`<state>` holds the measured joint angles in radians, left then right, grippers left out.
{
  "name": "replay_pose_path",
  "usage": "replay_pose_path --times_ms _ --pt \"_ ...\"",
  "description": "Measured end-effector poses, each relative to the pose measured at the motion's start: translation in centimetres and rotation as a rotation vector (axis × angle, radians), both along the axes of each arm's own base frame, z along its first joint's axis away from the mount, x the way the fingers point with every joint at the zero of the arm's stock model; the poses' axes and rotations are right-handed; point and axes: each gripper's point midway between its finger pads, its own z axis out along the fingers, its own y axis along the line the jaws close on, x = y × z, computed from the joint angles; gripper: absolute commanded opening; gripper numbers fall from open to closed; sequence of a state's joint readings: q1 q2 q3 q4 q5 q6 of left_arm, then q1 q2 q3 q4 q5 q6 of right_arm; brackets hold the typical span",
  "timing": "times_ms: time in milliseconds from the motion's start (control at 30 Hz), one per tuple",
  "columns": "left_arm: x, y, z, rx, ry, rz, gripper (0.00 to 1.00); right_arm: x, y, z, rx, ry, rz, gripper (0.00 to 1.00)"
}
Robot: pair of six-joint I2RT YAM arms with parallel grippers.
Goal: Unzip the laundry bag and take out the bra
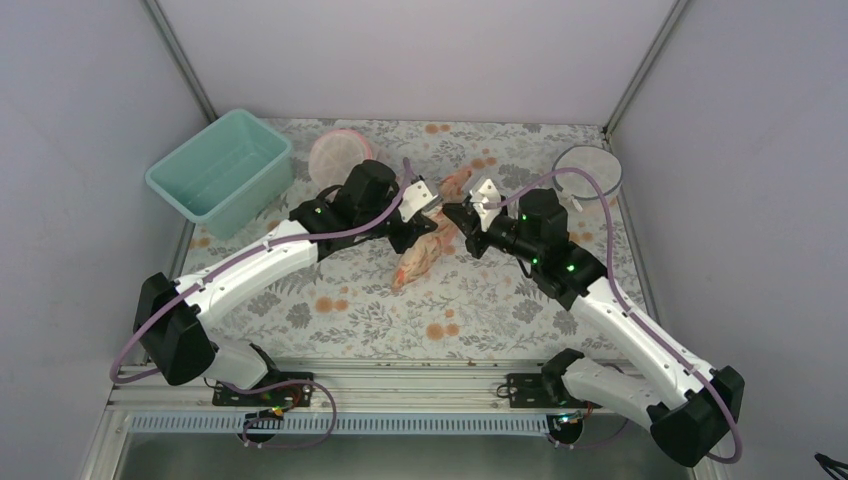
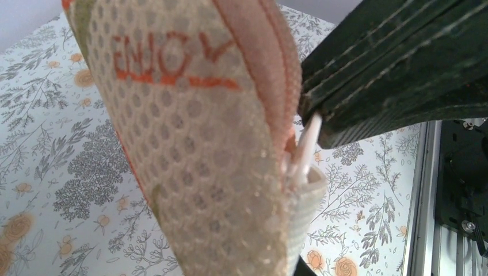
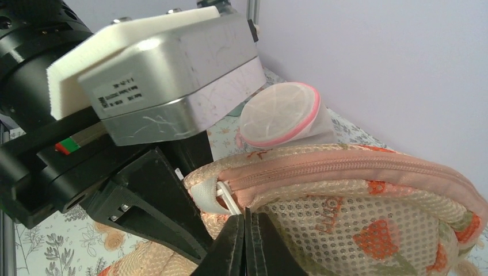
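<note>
- Overhead view: even, diffuse, cool light from above. The table (image 1: 500,320) is uniformly lit, with only soft, weak shadows close around the laundry bag (image 1: 420,258).
- Same view: the bag is small in frame and its print reads smeared.
- Left wrist view: bag mesh at the lens is blurred; the table behind the bag is sharper.
- Right wrist view: bright. The metal housing (image 3: 172,98) left of the bag carries a mild sheen. The right gripper (image 3: 245,221) below the bag is soft, probably too near to focus.

Peach flower-print mesh laundry bag (image 1: 418,258), zip closed, one end lifted
</note>
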<state>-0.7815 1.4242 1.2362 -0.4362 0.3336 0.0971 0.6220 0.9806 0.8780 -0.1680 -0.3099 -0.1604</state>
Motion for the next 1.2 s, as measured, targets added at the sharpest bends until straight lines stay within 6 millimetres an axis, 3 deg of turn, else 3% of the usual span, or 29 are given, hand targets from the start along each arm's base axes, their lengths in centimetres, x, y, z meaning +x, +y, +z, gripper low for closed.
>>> replay_pose_path --times_ms 300,567,633,833,1000,1100,1200 --pt "0.3 0.2 -0.9 0.044 -0.082 -0.035 0.02 0.5 -0.9 0.1 -0.019 0.027 -0.043 0.03" --pt "-0.1 1.7 -3.4 0.135 -0.166 -0.085 0.02 3.2 -3.9 -0.2 -0.025 0.08 -0.144 0.03" --pt "-0.2 1.9 -3.5 0.141 -0.173 -0.085 0.02 3.3 -4.3 -0.5 -0.028 0.1 -0.142 0.07" --pt "0.0 2.2 -3.0 0.111 -0.146 -0.058 0.02 1.0 -2.7 -0.6 -0.006 0.102 -0.041 0.28" --pt "-0.3 2.0 -2.9 0.079 -0.1 -0.053 0.02 -2.6 -2.0 -0.2 0.018 -0.047 0.024 0.38" --pt "-0.4 1.8 -2.6 0.067 -0.091 -0.055 0.02 -3.3 -1.4 -0.3 -0.005 -0.171 0.035 0.45" --pt "-0.4 1.5 -1.9 0.049 -0.089 -0.054 0.02 -3.4 -0.4 -0.5 -0.054 -0.279 0.047 0.4"
